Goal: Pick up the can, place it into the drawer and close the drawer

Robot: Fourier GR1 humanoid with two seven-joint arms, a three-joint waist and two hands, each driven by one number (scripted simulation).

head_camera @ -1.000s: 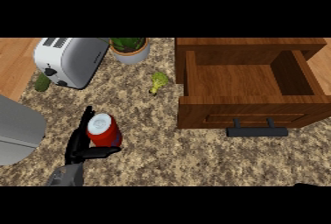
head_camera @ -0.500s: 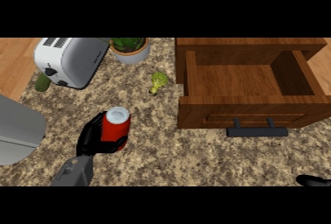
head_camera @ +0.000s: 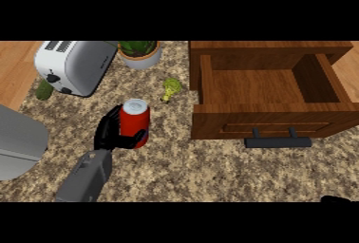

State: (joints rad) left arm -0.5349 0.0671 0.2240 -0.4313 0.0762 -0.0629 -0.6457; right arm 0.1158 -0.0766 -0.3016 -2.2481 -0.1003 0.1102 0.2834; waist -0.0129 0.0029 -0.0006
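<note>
A red can (head_camera: 135, 119) with a silver top stands upright in my left hand (head_camera: 112, 135), whose fingers and thumb curl round its lower body. It is over the speckled counter, left of the open wooden drawer (head_camera: 270, 88). The drawer's inside is bare wood, and a dark handle (head_camera: 278, 141) sticks out from its front panel. Only a dark sliver of my right hand (head_camera: 338, 199) shows at the lower right edge; its fingers are hidden.
A white toaster (head_camera: 73, 65) sits at the back left, with a potted plant (head_camera: 141, 52) beside it. A small yellow-green item (head_camera: 170, 88) lies between the can and the drawer. A grey object (head_camera: 17, 142) fills the left edge, and a green item (head_camera: 45, 88) lies near the toaster.
My left hand has carried the can up and to the right, toward the drawer, and the can now stands more upright. A bit of the right hand is still in view at the lower right.
</note>
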